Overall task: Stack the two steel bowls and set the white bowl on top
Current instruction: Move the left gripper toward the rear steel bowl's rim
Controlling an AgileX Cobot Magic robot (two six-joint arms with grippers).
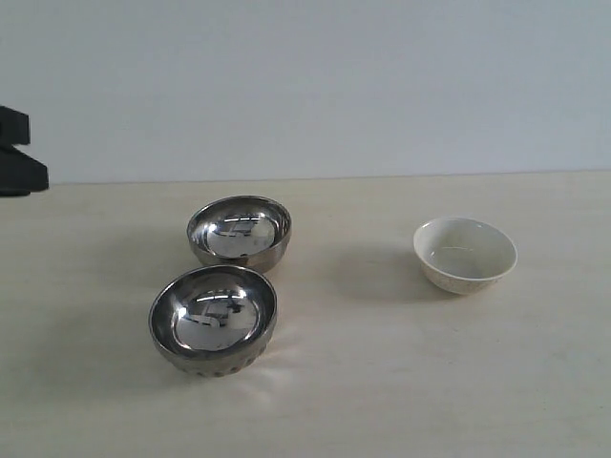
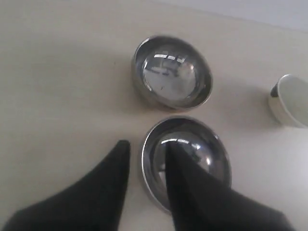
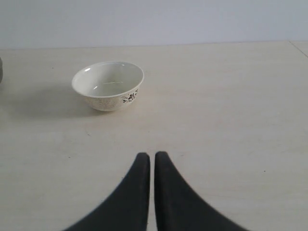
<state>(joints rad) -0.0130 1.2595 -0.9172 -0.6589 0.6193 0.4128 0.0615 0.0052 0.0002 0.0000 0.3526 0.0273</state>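
On matte table (image 1: 401,382): mirror-bright far steel bowl (image 1: 239,229) beside near steel bowl (image 1: 213,315), glazed white bowl (image 1: 465,253) apart; left gripper (image 2: 148,144) spread, right gripper (image 3: 152,155) pinched together.

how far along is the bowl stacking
Nothing is stacked yet: the near steel bowl and far steel bowl sit side by side, the white bowl apart. Under way: the left hand, open, is aimed at the near steel bowl's rim, gripping nothing; the right hand is shut, empty. Both stacking steps remain.

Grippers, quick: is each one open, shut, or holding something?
Left gripper: open, holding nothing.
Right gripper: shut, holding nothing.
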